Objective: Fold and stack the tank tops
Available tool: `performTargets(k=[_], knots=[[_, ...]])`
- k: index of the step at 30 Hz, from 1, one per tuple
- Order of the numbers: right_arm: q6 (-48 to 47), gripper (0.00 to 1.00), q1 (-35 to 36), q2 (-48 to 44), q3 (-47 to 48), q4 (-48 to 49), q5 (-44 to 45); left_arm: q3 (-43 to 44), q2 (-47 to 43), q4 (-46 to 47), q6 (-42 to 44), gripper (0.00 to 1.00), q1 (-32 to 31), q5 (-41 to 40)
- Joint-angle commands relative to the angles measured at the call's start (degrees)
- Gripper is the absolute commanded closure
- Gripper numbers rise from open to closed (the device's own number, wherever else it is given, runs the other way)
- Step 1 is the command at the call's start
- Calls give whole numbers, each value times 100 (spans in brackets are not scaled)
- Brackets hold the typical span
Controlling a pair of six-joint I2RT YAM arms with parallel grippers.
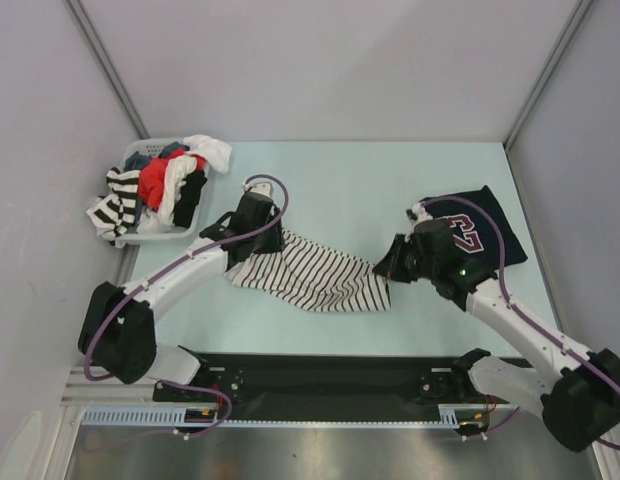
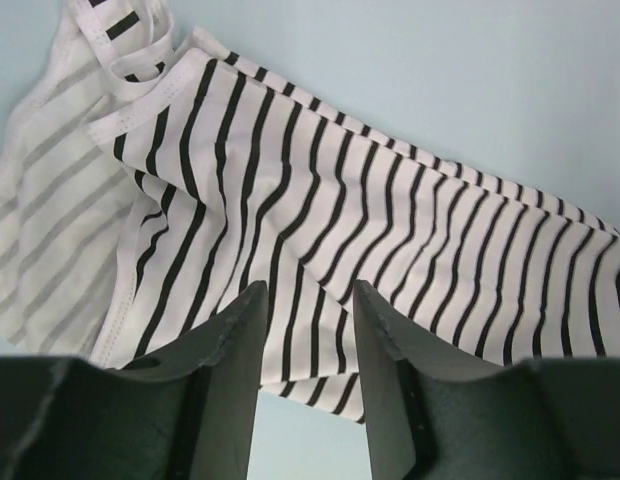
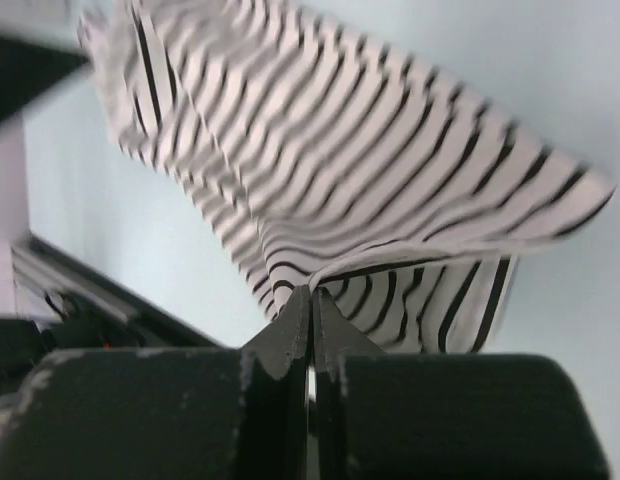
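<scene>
Black-striped white tank top [image 1: 310, 272] lies spread across the middle of the pale bench [image 1: 360, 190], one edge pinched tight in the right fingers [image 3: 286, 335]; the left fingers [image 2: 235, 335] hang parted over it. Navy jersey [image 1: 482, 232] rests at the bench's right side.

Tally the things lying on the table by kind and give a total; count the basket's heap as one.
Tank tops: 2, the white cloth tank top with thin dark stripes and the folded dark navy jersey with a white-edged dark red number.
White plastic laundry basket: 1.
Heap of mixed clothes inside it: 1.
Total: 4.
</scene>
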Motion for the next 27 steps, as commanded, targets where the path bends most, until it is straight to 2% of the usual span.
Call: performTargets(k=[1,2,3,6,9,10,13,14,16,21,23,24,27], knots=[[-332,100,-675,778,621,645,-35,-102,-465,-245,29,54,-164,-464],[-288,100,-1208,1016,831,777,-288,-156,-587,-236,11,52,-172,-499],[-140,100,-1439,1540,946,996,-404,-200,-615,-210,2,51,-173,-561],[133,100,-2160,2298,1447,1531,-660,-244,-659,-254,-15,50,-173,-675],[388,100,-2495,3301,2018,1675,-669,-218,-624,-237,-7,50,-173,-571],[450,85,-2549,3703,2124,1657,-721,-218,-606,-228,2,50,-173,-544],[503,38,-2628,3918,2231,1727,-1169,-261,-588,-271,46,49,-173,-544],[433,34,-2602,3797,2161,1754,-1135,-288,-606,-272,55,49,-173,-570],[144,31,-2523,3551,1924,1649,-951,-358,-606,-315,107,49,-173,-649],[-435,36,-2523,2533,1212,1411,-757,-586,-668,-272,134,47,-173,-597],[-612,39,-2418,2206,860,1210,-573,-736,-694,-245,64,42,-173,-553],[-691,39,-2374,1944,764,1131,-494,-788,-694,-236,29,36,-173,-570],[-868,36,-2102,1539,342,893,-195,-1052,-790,-175,-112,29,-173,-649]])
